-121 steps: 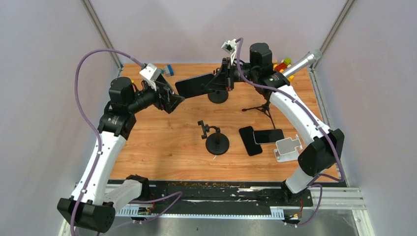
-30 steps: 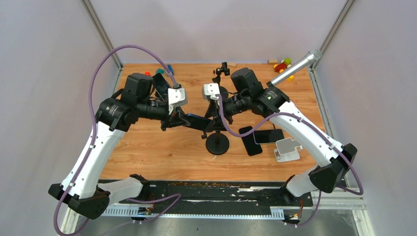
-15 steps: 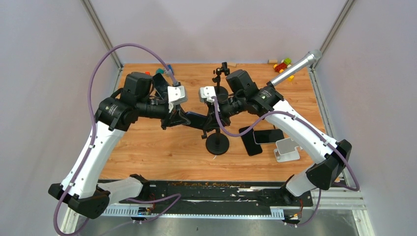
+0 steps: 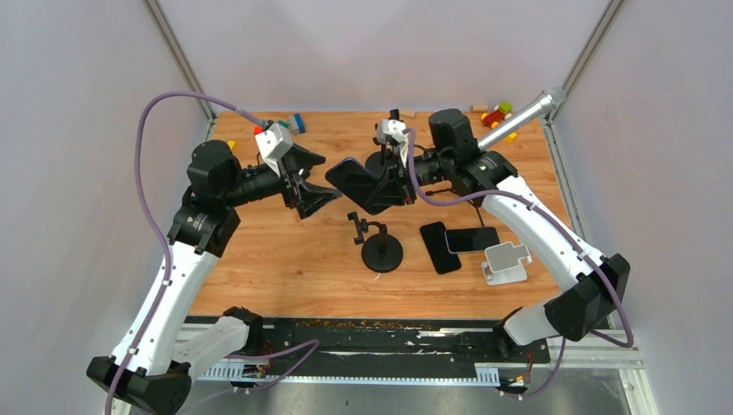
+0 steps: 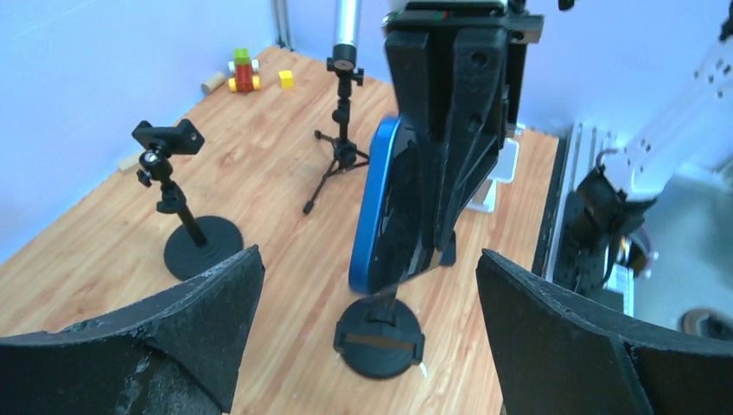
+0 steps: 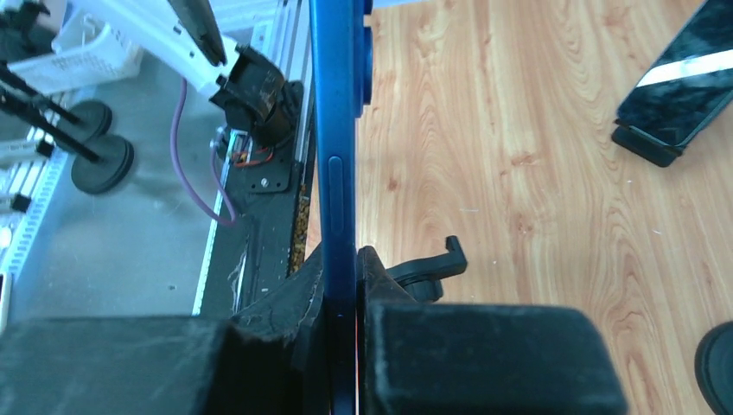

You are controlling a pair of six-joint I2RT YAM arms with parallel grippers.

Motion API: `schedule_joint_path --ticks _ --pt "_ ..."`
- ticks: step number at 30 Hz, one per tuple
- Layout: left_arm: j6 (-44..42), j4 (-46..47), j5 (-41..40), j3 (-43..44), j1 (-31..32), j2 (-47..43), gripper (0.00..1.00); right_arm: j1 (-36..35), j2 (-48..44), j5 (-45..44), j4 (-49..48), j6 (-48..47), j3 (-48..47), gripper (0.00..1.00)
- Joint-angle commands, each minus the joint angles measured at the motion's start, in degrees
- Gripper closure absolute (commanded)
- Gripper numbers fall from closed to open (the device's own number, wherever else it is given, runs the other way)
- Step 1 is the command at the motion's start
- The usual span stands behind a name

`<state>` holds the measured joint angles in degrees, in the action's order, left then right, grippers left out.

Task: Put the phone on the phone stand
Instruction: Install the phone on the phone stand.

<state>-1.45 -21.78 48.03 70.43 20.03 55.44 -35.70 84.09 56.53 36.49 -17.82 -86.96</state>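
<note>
The right gripper (image 4: pixel 391 177) is clamped on the phone (image 4: pixel 356 180), one finger pressed to each flat face. The phone is dark-screened with a blue rim. It is held on edge in the air over the middle of the table (image 4: pixel 259 277), tilted, with nothing under it but the gripper. The left gripper (image 4: pixel 318 180) hangs just to the left of the phone. Its jaws are spread wide and touch nothing, and in the left wrist view the phone stands between its two fingers (image 5: pixel 173 328) but well beyond them.

Below the phone, slightly toward the near edge, is the phone stand (image 4: pixel 381 251): a round black base, a thin stalk and a small clamp head that is bare. In the right wrist view that clamp head shows just past the fingers, apart from the phone.

A second black stand (image 5: pixel 186 233) of the same kind is closer to the far edge, mostly hidden behind the right arm in the top view. A small black tripod (image 5: pixel 339 143) stands right of centre, under that arm. Two dark phones (image 4: pixel 456 243) lie flat to the right of the phone stand, touching at one end. A white holder (image 4: pixel 506 262) sits just beside them toward the right edge.

At the far right corner are some coloured blocks (image 4: pixel 497 114), and a silver cylinder (image 4: pixel 521 117) slants over the table's edge there. A small blue item (image 4: pixel 296 121) lies near the far left corner. Purple cables (image 4: pixel 160 112) loop from both wrists.
</note>
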Motion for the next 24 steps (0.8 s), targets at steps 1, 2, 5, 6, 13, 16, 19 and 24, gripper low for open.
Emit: schedule_joint_path --ticks 1,2,5,6,13,16,19,24 --pt "23.10 31.03 2.65 -8.14 -2.24 -1.25 0.01 3.21 -4.39 6.11 -21.55 15.51 3.00 1.00" --pt "27.04 33.44 2.91 -9.97 -2.33 -0.92 0.01 3.47 -4.41 6.64 -23.26 17.11 3.37 1.00" --pt "34.76 48.09 2.94 -14.45 -2.28 0.58 0.02 3.62 -4.02 8.29 -27.94 22.84 4.63 1.00" --pt "38.98 51.55 2.84 -16.71 -2.28 0.92 0.04 3.62 -3.96 8.65 -30.01 24.91 5.28 1.00" --pt "48.77 68.63 3.30 -20.38 -0.99 4.57 0.15 3.62 -3.03 9.63 -40.20 34.43 8.80 1.00" --pt "48.51 69.23 3.09 -20.62 0.27 4.92 0.20 3.61 -2.59 10.20 -43.92 37.13 9.95 1.00" --pt "48.78 70.01 2.56 -21.17 0.92 4.94 0.28 3.62 -2.29 10.78 -47.76 39.99 11.36 1.00" --pt "49.27 71.07 2.36 -21.55 1.34 5.41 0.43 3.61 -1.76 11.13 -50.84 42.30 12.45 1.00"
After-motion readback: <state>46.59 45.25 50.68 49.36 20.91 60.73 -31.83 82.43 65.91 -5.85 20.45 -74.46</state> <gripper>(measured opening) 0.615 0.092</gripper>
